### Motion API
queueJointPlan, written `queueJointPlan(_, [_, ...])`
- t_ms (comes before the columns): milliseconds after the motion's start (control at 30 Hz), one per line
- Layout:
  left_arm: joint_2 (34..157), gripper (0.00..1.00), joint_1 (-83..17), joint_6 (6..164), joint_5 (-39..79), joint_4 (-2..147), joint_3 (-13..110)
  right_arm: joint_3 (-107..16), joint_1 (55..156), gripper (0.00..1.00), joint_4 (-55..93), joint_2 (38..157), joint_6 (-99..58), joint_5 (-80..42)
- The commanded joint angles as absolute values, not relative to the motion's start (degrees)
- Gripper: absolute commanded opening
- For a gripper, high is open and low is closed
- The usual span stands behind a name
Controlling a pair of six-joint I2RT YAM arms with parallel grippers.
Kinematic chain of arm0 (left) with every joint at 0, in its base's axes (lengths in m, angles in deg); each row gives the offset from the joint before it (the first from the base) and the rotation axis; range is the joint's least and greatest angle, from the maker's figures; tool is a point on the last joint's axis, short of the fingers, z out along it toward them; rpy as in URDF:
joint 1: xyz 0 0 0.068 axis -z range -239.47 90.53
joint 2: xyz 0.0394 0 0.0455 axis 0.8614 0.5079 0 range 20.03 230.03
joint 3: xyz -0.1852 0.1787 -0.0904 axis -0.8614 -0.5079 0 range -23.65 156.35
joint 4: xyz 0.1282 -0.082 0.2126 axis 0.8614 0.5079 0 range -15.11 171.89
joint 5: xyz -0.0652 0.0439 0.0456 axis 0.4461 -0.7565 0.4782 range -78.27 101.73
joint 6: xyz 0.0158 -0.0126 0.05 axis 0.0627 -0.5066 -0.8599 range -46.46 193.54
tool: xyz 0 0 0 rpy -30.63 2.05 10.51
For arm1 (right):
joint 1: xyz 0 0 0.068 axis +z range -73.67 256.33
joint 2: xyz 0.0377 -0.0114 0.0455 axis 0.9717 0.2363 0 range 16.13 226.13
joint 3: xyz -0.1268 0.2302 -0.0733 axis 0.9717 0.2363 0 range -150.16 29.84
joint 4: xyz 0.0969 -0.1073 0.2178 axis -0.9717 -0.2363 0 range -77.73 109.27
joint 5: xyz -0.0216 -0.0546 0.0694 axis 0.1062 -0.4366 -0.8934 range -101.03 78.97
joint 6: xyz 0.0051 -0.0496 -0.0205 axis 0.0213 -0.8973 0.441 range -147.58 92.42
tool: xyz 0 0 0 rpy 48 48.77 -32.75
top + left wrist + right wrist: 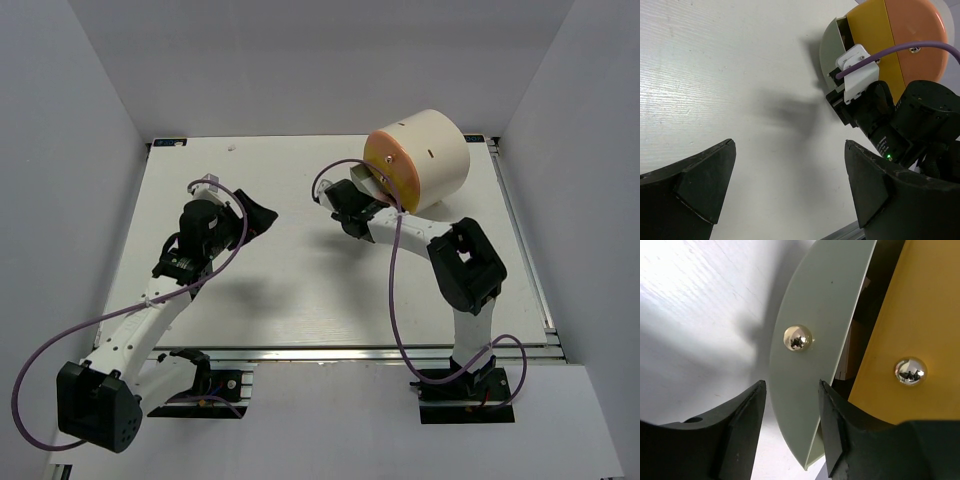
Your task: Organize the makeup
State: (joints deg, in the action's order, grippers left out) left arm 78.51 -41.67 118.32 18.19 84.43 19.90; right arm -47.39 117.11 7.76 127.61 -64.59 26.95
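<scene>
Arms: two, bolted at the near edge of the table (300, 290), each trailing one purple cable (393, 300).
Left pincer (790, 185): spread wide, nothing held, hovering over bare white tabletop left of centre.
Right pincer (792, 410): fingers partly apart at the grey drawer front (810, 295); contact with it cannot be told.
Cream cylinder (440, 150): one, on its side at the far right of the table.
Drawer fronts: three; orange (917, 40), yellow (910, 315), and grey standing ajar from the rest.
Knobs: two shiny ones, one on grey (797, 338), one on yellow (910, 371); seen together only by the right wrist.
Left wrist and top: all three fronts together, with the right arm's wrist before them.
Top only: both arms and the whole cylinder.
Makeup: out of sight in every view; whereabouts cannot be told.
</scene>
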Motion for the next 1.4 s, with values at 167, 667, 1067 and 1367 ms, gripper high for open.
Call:
queueJointPlan(167, [76.63,0.98,-41.90,117.84,17.00,85.00,18.98,-48.74,113.78,0.55,8.55,128.89,-64.40,30.10])
queueJointPlan(667, [77.16,0.98,-41.90,118.63,16.91,83.94,19.24,-49.35,111.14,0.72,7.14,128.89,-63.26,29.75])
queueJointPlan(1067, [75.14,0.98,-41.90,118.19,17.71,82.10,19.06,-52.52,110.96,0.89,-7.10,114.58,-58.95,-2.83])
queueJointPlan(1367, [72.77,0.98,-41.98,116.26,19.99,79.81,19.41,-50.41,108.78,0.89,-12.45,101.05,-52.19,-22.87])
